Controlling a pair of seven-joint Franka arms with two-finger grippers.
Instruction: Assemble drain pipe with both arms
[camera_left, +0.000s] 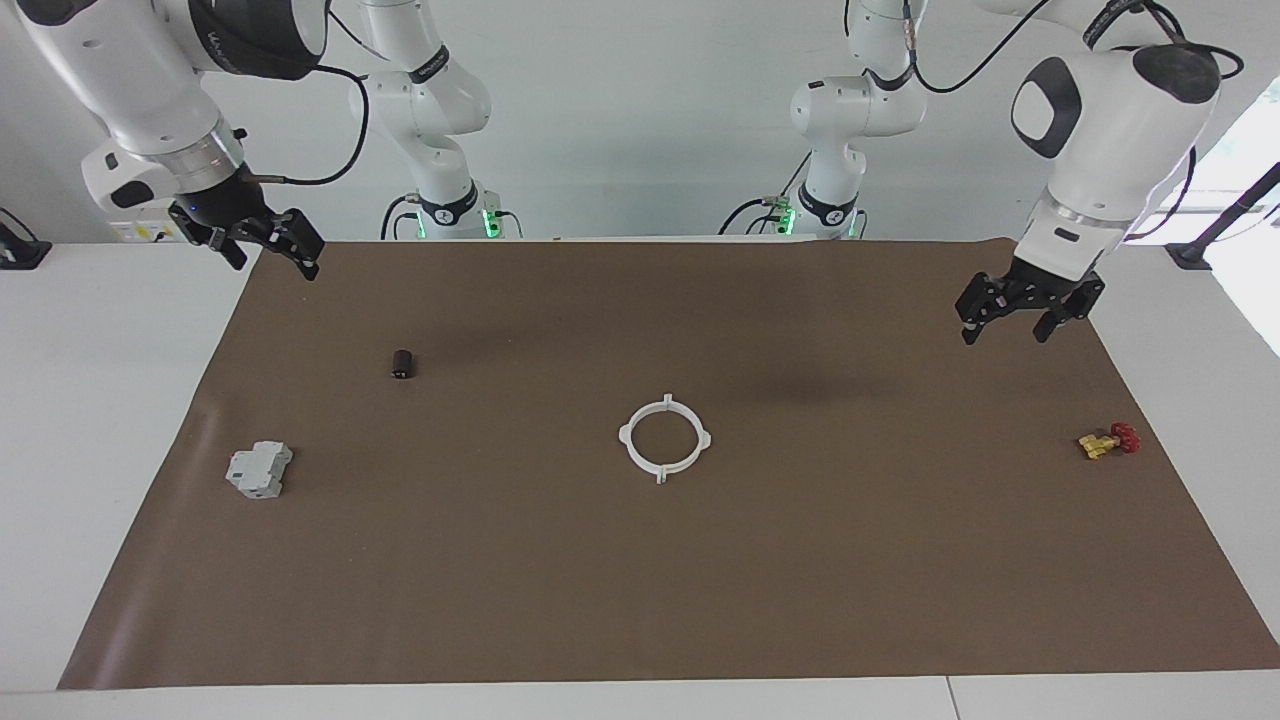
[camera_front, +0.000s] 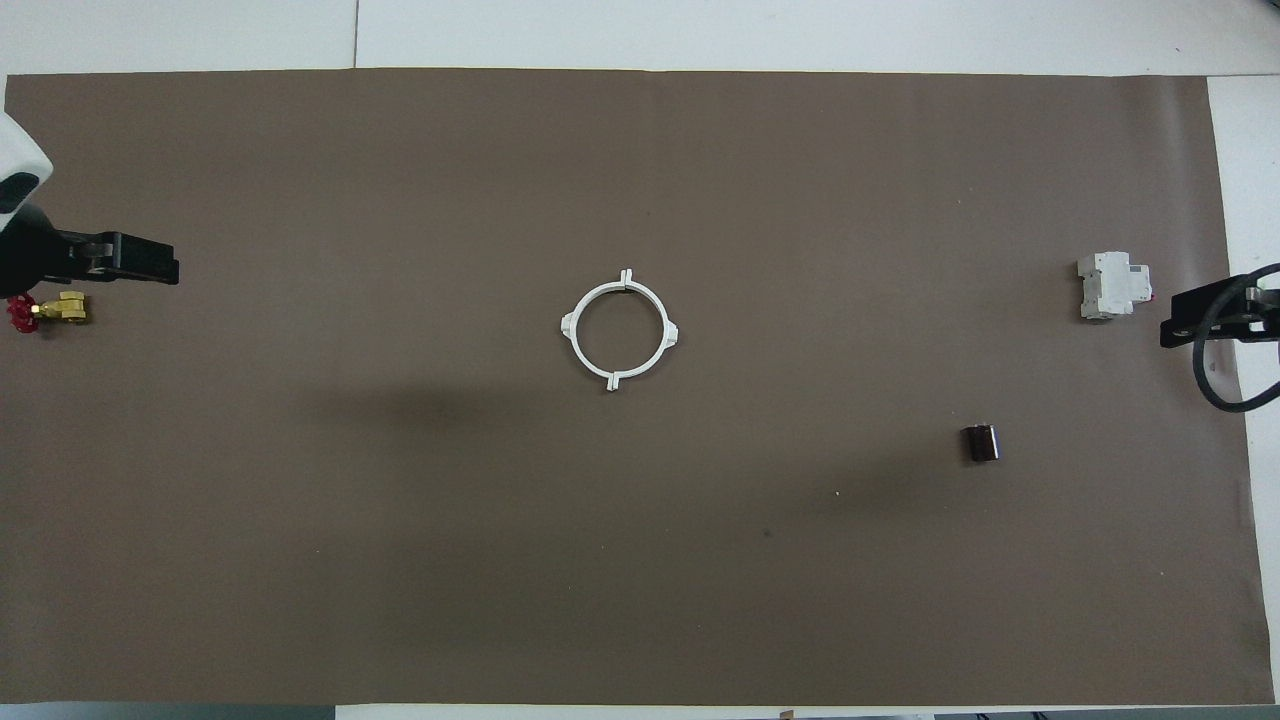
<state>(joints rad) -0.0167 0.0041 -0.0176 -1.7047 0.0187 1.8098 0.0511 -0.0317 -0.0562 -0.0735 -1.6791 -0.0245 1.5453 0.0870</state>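
Observation:
The drain pipe (camera_left: 661, 468) lies flat mid-mat as one joined white ring with four small tabs; the overhead view shows the same ring (camera_front: 611, 377) with nothing touching it. My left gripper (camera_left: 1004, 335) hangs open and empty in the air over the mat's edge at the left arm's end, well away from the ring. In the overhead view the left gripper (camera_front: 150, 270) shows only as black tips beside the small valve. My right gripper (camera_left: 276, 266) waits open and empty above the mat's edge at the right arm's end, and the overhead view shows the right gripper (camera_front: 1175, 330) just off the mat.
A grey blocky box (camera_left: 259, 470) (camera_front: 1110, 286) and a small dark cylinder (camera_left: 402, 363) (camera_front: 980, 442) lie toward the right arm's end. A brass valve with a red handle (camera_left: 1108, 441) (camera_front: 45, 312) sits at the left arm's end. A brown mat (camera_left: 640, 600) covers the table.

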